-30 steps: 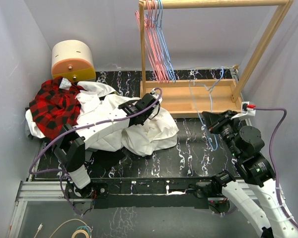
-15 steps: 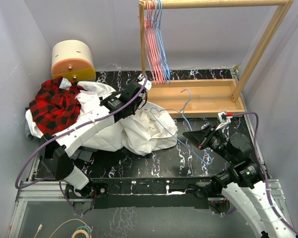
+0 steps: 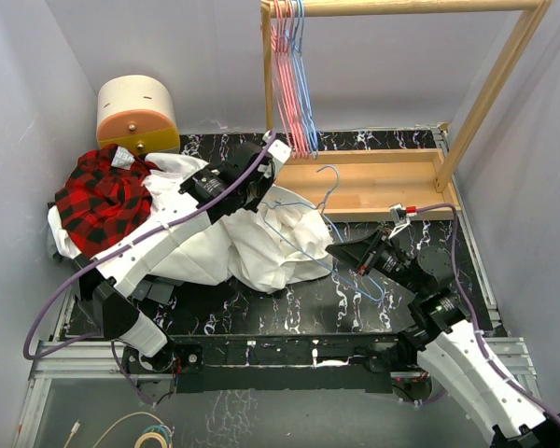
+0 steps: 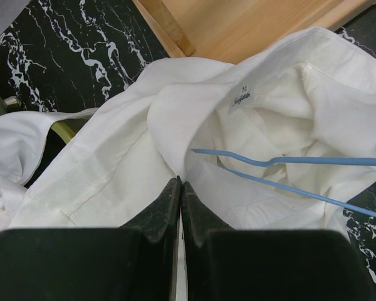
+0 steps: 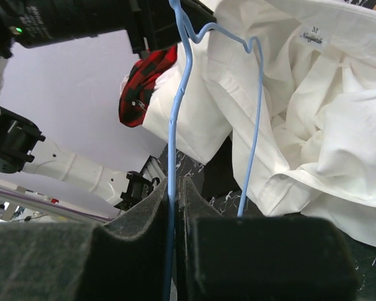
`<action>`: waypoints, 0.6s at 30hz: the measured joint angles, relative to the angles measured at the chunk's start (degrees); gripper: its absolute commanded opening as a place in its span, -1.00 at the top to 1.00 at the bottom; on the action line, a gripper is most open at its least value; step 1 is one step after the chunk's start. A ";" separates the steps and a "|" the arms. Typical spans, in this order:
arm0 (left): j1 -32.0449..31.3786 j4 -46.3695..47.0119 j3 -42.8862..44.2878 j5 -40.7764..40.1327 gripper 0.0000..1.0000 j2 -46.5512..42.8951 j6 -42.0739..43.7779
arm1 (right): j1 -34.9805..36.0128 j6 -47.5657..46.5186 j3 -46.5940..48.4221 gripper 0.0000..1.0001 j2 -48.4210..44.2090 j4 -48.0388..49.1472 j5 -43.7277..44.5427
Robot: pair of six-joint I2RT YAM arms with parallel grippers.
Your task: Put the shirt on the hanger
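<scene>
Since a second ago we have swung the right gripper [image 5: 173, 185] from the right of the overhead view toward its centre. Its jaws are pressed tight on the hanger [image 5: 173, 125], whose far end now lies over the shirt [image 3: 261, 247] at centre-left. The left gripper [image 4: 179, 185] has risen toward upper centre, closed and pinching shirt fabric. We count one shirt, one plaid garment [image 3: 107, 196] and one hanger in hand; the bunch of hangers [image 3: 294, 84] on the rack [image 3: 401, 7] is too tightly packed to count.

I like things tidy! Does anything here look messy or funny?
The shirt lies crumpled in a heap on the table, with a red plaid garment bunched at its left end. The blue hanger, held by the right gripper, lies slanted across the shirt's open neck.
</scene>
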 measured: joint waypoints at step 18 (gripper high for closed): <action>0.07 -8.07 6.97 9.03 1.00 0.00 1.60 | 0.42 4.63 -7.34 0.84 19.63 35.26 -2.49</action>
